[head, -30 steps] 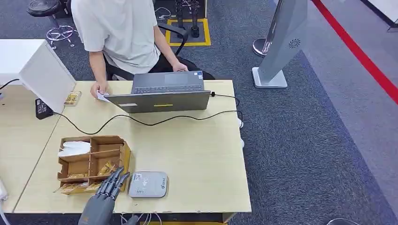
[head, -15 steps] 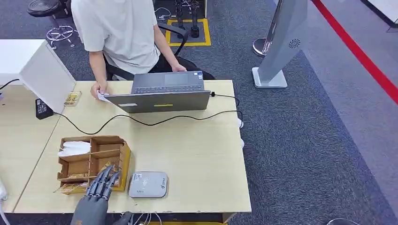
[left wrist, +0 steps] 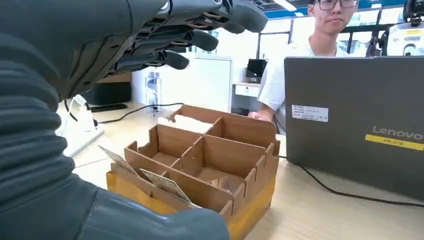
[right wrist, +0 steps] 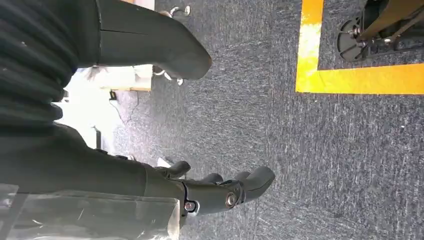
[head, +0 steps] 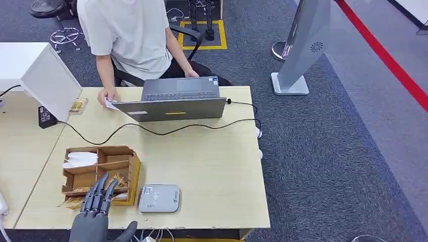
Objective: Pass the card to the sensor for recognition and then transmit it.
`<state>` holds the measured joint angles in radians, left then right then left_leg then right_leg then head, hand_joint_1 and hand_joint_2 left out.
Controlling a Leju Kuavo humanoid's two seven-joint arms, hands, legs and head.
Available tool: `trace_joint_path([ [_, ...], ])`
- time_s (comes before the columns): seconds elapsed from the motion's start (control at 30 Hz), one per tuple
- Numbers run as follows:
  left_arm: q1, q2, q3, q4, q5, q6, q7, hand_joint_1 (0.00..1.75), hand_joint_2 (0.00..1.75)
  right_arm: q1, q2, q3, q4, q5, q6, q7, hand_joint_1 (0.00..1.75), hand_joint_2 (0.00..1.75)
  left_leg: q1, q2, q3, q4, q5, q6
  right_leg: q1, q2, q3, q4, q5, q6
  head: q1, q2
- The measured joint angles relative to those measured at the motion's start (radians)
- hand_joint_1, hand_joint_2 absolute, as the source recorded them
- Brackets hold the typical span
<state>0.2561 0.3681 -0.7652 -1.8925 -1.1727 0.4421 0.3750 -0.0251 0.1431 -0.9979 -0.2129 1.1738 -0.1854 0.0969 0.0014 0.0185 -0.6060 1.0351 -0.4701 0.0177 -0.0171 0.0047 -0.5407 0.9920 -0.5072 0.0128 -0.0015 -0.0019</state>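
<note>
You are at the very end: the card has been let go at the box, and your left hand is drawing back up and away. Your left hand (head: 93,212) hovers at the near edge of the desk (head: 212,166), its fingers (head: 98,191) spread and straight, holding nothing, their tips over the near row of the box (head: 101,174). The cards (left wrist: 162,182) stand tilted in that near row, under the fingers. The sensor (head: 159,198), a flat grey pad, lies just right of the box, near the desk's near edge. Your right hand (right wrist: 220,192) hangs over the carpet, fingers nearly straight and holding nothing. A person (head: 131,35) sits at the far side behind a laptop (head: 174,106), one hand on a white slip. Left to do: only draw the left hand clear of the box.
</note>
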Motion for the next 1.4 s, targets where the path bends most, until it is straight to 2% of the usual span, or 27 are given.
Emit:
trace_joint_path([
  [0.2, 0.013, -0.02, 0.023, -0.007, -0.05, 0.052, 0.0, 0.0, 1.75, -0.001, 0.0, -0.001, 0.0, 0.011, -0.001, -0.007, 0.0, 1.75, 0.0, 0.0, 0.0, 0.0, 0.0, 0.0, 0.0, 0.0, 0.0, 0.0, 0.0, 0.0, 0.0, 0.0],
  [1.13, 0.058, -0.109, 0.117, 0.002, -0.083, 0.081, -0.007, 0.0, 1.75, -0.008, 0.008, -0.008, 0.0, 0.013, -0.012, -0.025, 0.0, 1.75, 0.0, 0.0, 0.0, 0.0, 0.0, 0.0, 0.0, -0.001, 0.0, 0.0, 0.0, 0.0, 0.0, 0.0],
  [1.2, 0.061, -0.113, 0.123, 0.01, -0.089, 0.087, -0.018, 0.0, 1.75, -0.008, 0.008, -0.009, 0.0, 0.017, -0.012, -0.027, 0.0, 1.75, 0.0, 0.0, 0.0, 0.0, 0.0, 0.0, 0.0, -0.001, 0.0, 0.0, 0.0, 0.0, 0.0, 0.0],
  [1.4, 0.06, -0.109, 0.134, 0.057, -0.12, 0.153, -0.114, 0.0, 1.75, -0.009, 0.008, -0.008, 0.0, 0.037, -0.005, -0.04, 0.0, 1.75, 0.0, 0.0, 0.0, 0.0, 0.0, 0.0, 0.0, -0.001, 0.0, 0.0, 0.0, 0.0, 0.0, 0.0],
])
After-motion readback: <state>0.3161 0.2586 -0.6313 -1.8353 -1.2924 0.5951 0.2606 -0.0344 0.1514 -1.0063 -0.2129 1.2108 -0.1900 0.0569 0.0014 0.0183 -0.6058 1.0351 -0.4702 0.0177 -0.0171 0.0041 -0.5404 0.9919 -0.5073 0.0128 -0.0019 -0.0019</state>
